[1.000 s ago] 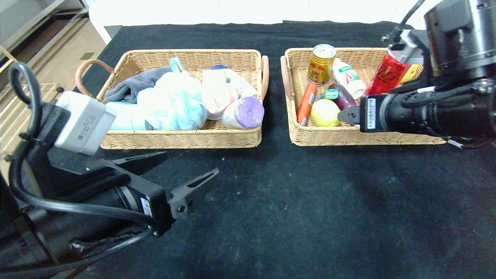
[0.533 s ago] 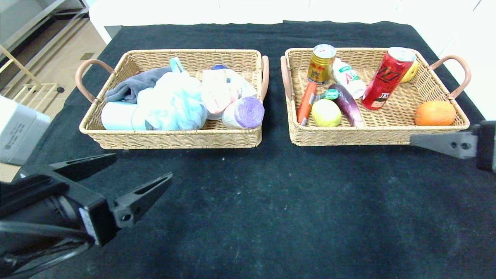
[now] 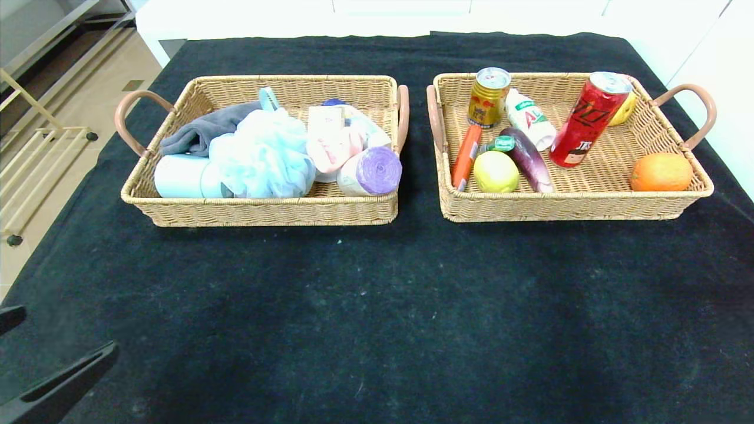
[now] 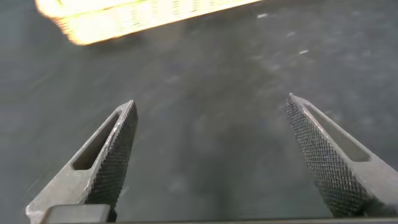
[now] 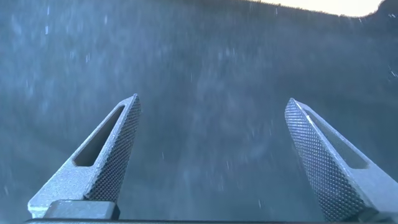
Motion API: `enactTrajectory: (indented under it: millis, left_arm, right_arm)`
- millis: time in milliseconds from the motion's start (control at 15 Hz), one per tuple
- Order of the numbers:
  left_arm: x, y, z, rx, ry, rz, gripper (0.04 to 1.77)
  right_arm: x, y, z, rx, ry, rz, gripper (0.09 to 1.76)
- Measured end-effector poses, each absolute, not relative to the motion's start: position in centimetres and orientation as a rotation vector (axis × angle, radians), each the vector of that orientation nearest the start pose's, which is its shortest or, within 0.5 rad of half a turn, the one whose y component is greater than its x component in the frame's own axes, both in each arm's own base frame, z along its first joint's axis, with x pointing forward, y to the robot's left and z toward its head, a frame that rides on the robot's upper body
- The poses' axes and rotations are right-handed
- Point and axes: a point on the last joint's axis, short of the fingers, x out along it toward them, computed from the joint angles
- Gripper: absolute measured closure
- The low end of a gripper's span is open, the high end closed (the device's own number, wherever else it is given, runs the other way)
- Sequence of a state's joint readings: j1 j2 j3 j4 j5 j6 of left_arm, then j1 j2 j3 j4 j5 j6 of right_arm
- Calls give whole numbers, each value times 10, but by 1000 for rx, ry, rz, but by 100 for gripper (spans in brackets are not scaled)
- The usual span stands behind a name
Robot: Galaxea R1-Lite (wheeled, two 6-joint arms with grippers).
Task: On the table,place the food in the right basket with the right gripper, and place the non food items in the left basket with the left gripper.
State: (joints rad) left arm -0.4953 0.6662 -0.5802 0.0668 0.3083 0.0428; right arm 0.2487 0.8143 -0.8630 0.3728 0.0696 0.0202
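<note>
Left gripper [image 3: 35, 365] mostly cut off at head view's corner; pink bottle [image 3: 330, 147] seemingly half buried.

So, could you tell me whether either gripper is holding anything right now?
Nothing is held: the left gripper and right gripper are both open and empty above the table.

You've got extras, all placed rel. to the red can [image 3: 590, 118], which stands tilted in the wicker tray on your right side. Gold can [image 3: 488, 97] upright, to its left nr the back wall. White bottle w/ green label [image 3: 529, 118] lies betw. the two cans. Purple eggplant [image 3: 528, 159] lies front-left of the red can. Round orange fruit [image 3: 661, 172] sits front-right of it. Pale mint flask [image 3: 182, 175] lies far left of it, in the other tray's front corner.
</note>
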Motion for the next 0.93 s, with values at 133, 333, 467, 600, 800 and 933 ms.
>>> enactTrajectory:
  millis: [133, 333, 467, 600, 800, 933]
  left_arm:
    - [23, -3, 228, 96, 123, -132, 9]
    - [-4, 8, 227, 95, 87, -35, 9]
    - [-18, 11, 230, 131, 47, 13, 9]
    - [-30, 11, 230, 166, 38, 42, 9]
    - [-49, 5, 225, 165, 11, -23, 9]
    - [-62, -1, 219, 159, -20, -69, 9]
  right_arm:
    - [37, 12, 257, -46, 316, 328, 15]
    - [14, 4, 240, -89, 330, 262, 15]
    - [2, -1, 234, -93, 317, 146, 15]
    - [-11, -3, 229, -74, 291, 76, 15]
    - [-30, -5, 215, -52, 241, 26, 15]
    - [-40, -5, 203, -31, 216, 28, 15]
